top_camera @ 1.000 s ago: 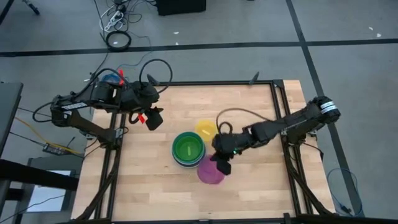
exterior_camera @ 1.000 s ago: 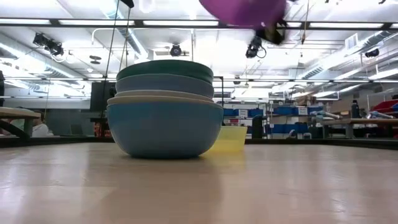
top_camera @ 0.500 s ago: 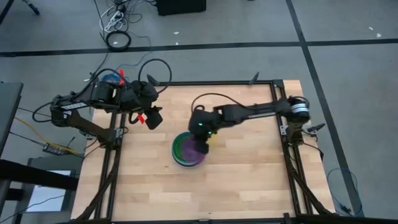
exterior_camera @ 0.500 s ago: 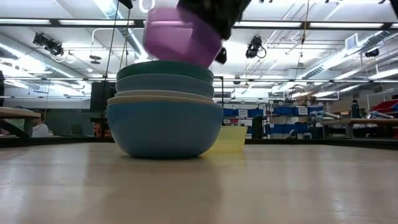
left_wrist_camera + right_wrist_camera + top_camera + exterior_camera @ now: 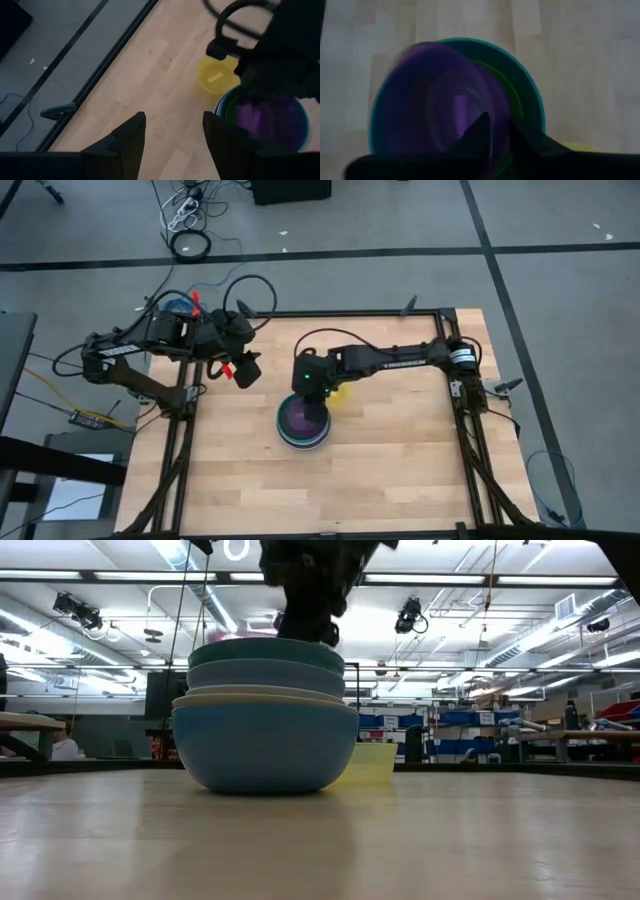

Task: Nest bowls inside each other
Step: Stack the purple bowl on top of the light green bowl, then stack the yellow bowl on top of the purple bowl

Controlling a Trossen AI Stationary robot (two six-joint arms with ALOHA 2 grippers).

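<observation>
A stack of nested bowls (image 5: pixel 303 438) (image 5: pixel 265 730) stands mid-table, blue outermost, teal rim on top. The magenta bowl (image 5: pixel 303 417) (image 5: pixel 435 100) lies inside it, in the green bowl (image 5: pixel 514 102), and shows a little above the rim in the low view. My right gripper (image 5: pixel 309 389) (image 5: pixel 498 137) hangs just above the stack's far edge, its fingers a little apart. A small yellow bowl (image 5: pixel 343 390) (image 5: pixel 217 75) rests on the table beside the stack's far right side. My left gripper (image 5: pixel 247 371) (image 5: pixel 172 132) waits open at the far left. My right gripper comes slanting down from the far side over the magenta bowl's far rim (image 5: pixel 492 107). The rim shows blurred just ahead of the parted fingers. Whether a finger still touches it, I cannot tell.
Black frame rails (image 5: pixel 447 380) run along the table's left, right and far sides. Bare wood (image 5: pixel 400 470) lies near and right of the stack. A black clamp (image 5: pixel 408 305) sits on the far rail.
My right gripper has carried the magenta bowl from the near right of the stack up and leftward over it, tipping the bowl on the way. The bowl has gone down into the stack and still shows a little above its rim.
</observation>
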